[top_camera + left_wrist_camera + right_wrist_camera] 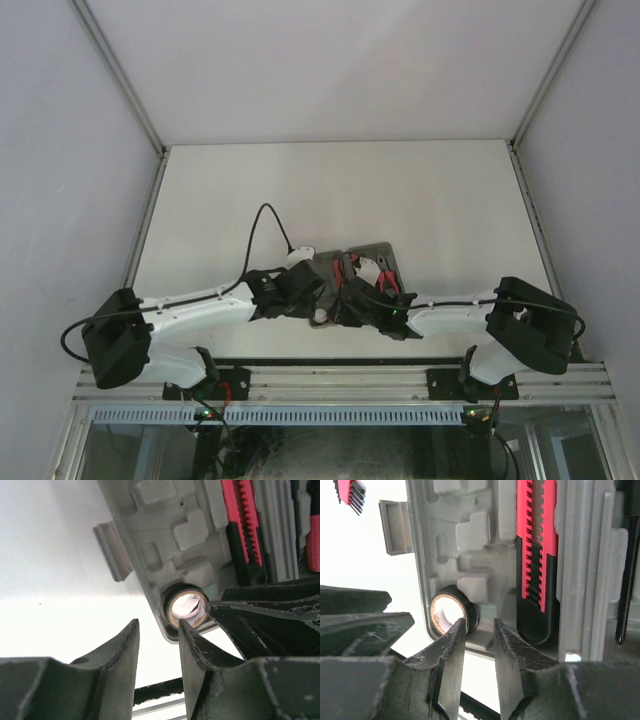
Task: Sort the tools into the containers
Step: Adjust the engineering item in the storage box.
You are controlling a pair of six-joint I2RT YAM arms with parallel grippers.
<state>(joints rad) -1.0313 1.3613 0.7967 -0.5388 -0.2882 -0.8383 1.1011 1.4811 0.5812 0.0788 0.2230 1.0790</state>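
Note:
The grey containers (383,249) lie side by side at the table's near middle, with both grippers meeting at their near left corner. A small dark ring (451,613) (186,607) rests in the corner recess of the moulded tray (470,530) (165,535). My right gripper (479,625) (352,303) is open with nothing between its fingers, and its left fingertip is just in front of the ring. My left gripper (158,625) (306,297) is also open and empty, with the ring just past its right fingertip. A red-and-black tool (536,545) (242,525) lies in a long recess. A black screwdriver shaft (626,580) lies further right.
Red-handled pliers (388,281) lie in the right tray. A red-and-black part of the left arm shows over the white table beyond the tray's left edge. A black cable (262,225) loops up from the left arm. Grey walls enclose the table on three sides.

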